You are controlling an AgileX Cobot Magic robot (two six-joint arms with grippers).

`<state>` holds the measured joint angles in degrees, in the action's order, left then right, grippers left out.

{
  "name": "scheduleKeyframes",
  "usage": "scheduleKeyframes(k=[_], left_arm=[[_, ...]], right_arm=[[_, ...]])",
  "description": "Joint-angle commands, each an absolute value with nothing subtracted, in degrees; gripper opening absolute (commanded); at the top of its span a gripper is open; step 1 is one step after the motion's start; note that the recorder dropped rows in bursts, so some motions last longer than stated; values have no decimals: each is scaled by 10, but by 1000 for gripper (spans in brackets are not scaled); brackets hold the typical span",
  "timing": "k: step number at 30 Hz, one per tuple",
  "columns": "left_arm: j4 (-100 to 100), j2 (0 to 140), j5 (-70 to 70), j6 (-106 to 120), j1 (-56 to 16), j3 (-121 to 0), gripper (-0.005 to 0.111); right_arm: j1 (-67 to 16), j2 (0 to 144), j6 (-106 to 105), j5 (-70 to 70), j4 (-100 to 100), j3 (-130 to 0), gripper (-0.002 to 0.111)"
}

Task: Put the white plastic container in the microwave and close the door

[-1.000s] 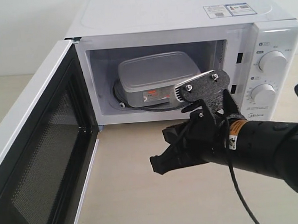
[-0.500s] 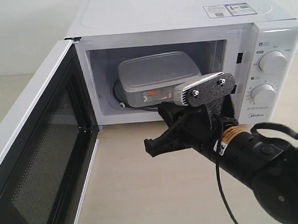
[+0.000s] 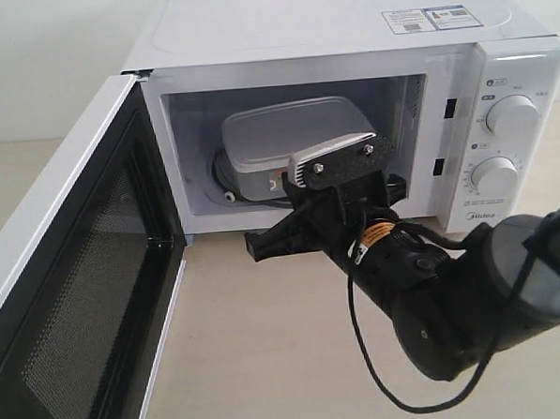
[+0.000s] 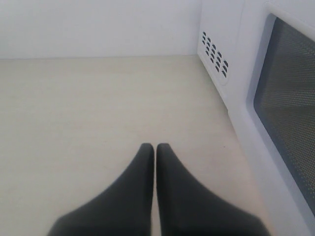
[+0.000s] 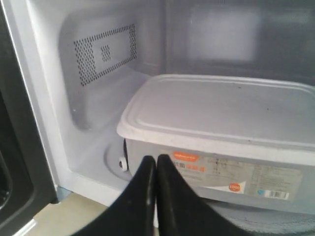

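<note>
The white plastic container [image 3: 290,134] sits inside the microwave [image 3: 346,37] on the glass turntable, lid on, its red-marked label [image 5: 231,172] facing the opening. The door [image 3: 73,295] stands wide open at the left, black mesh inner face showing. My right gripper [image 3: 256,244] is shut and empty, just outside the front of the cavity, its tips [image 5: 156,160] close to the container's labelled side but apart from it. My left gripper [image 4: 155,146] is shut and empty over the table, beside the door's outer window [image 4: 290,103]; the exterior view does not show it.
The two round dials [image 3: 512,115] are on the microwave's right panel, with a sticker [image 3: 425,18] on top. Vent holes [image 4: 214,51] mark the microwave's side wall. The pale wooden table [image 3: 260,361] spreads in front; a black cable [image 3: 363,355] hangs from the right arm.
My right arm has moved level toward the microwave's opening, its shut tips now at the cavity's front edge. The container and door have not moved.
</note>
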<state>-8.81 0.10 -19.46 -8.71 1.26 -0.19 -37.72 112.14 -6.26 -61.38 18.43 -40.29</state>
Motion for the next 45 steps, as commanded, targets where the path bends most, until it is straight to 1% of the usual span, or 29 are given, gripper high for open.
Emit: scheduleKeyframes(k=[1, 8, 22, 26, 33, 39, 45], left_arm=[[-84, 0, -194, -89, 9, 0, 4], [-84, 0, -194, -89, 9, 0, 4], [-84, 0, -194, -89, 9, 0, 4], [-84, 0, -194, -89, 9, 0, 4], [-84, 0, -194, -89, 9, 0, 4], [-84, 0, -194, -89, 9, 0, 4], [-84, 0, -194, -89, 9, 0, 4]], right_arm=[[-362, 1157, -70, -610, 192, -431, 0], [-345, 1187, -81, -609, 190, -467, 0], [-329, 1245, -117, -497, 178, -591, 0], [-325, 1251, -128, -501, 175, -607, 0], [-325, 1249, -127, -490, 175, -607, 0], [-337, 1214, -172, -444, 179, -604, 0], [-339, 1160, -179, -433, 186, -541, 0]])
